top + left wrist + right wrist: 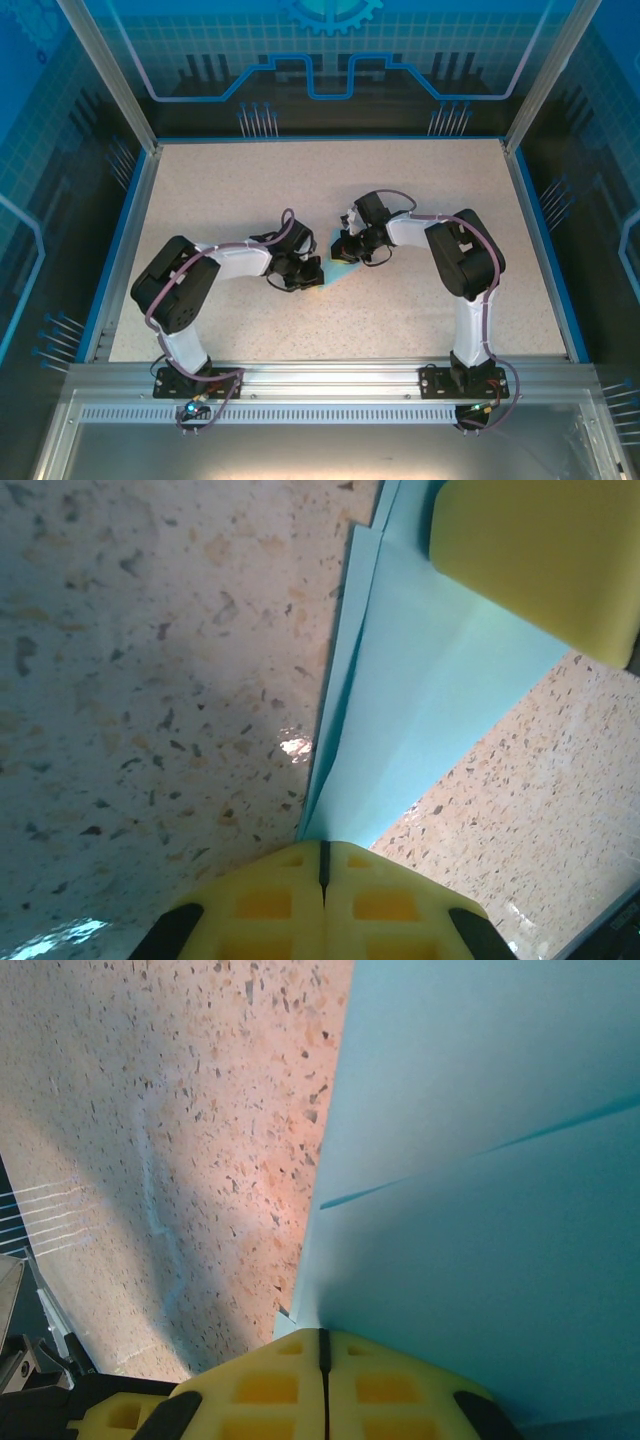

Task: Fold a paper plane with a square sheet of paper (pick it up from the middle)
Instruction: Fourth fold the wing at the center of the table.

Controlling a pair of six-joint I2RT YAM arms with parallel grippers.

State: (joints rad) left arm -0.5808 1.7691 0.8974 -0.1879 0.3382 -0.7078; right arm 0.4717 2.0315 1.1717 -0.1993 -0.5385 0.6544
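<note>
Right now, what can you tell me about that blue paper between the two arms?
The paper is thin, pale cyan-blue, plain and unmarked. It is already folded: several layered edges run side by side along its left side, and creases cross its smooth face. It narrows toward the left gripper, which is shut on that end, while the right gripper is shut on the opposite edge, so it spans between them over the speckled table. Whether it touches the table I cannot tell.
</note>
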